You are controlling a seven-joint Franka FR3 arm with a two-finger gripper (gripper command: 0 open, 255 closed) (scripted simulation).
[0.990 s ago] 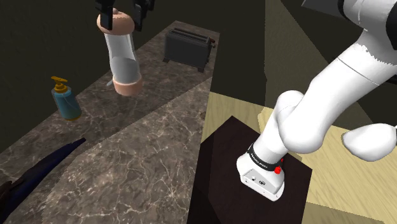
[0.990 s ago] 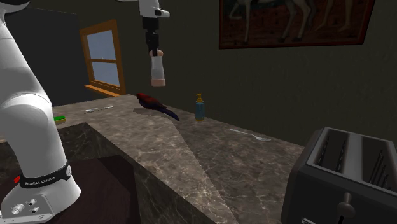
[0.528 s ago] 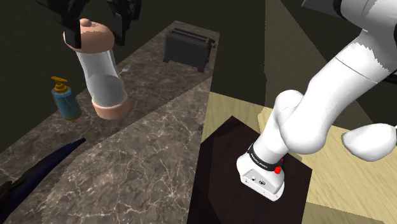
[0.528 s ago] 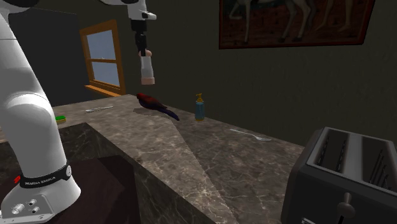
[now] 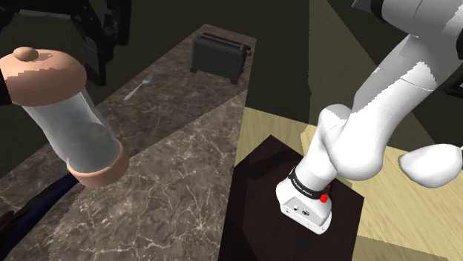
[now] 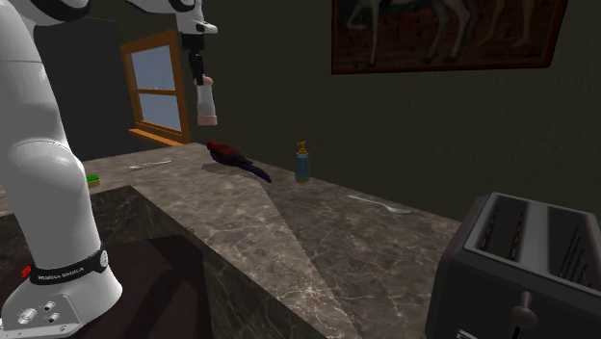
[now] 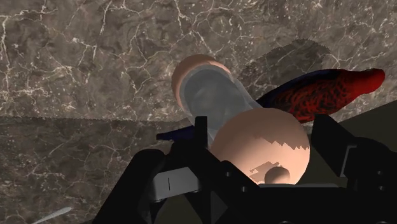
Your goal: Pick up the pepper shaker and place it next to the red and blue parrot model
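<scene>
The gripper [image 7: 264,135] clasps the pepper shaker [image 5: 73,122] high near the parrot [image 6: 229,152], so lower it slowly, upright, onto the counter [image 6: 318,241] just beside the bird.

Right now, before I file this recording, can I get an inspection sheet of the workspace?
Surface: dark veined marble counter, lit in a pale band.
Job's things: pepper shaker, clear body with peach ends, held in the air; red and blue parrot model lying on the counter below it.
Clutter: toaster, fork, soap bottle, small green item.
Grippers: gripper shut on the shaker's top end.
Cables: nothing seen.
Surroundings: window, framed painting, dark walls, dark stand.
</scene>
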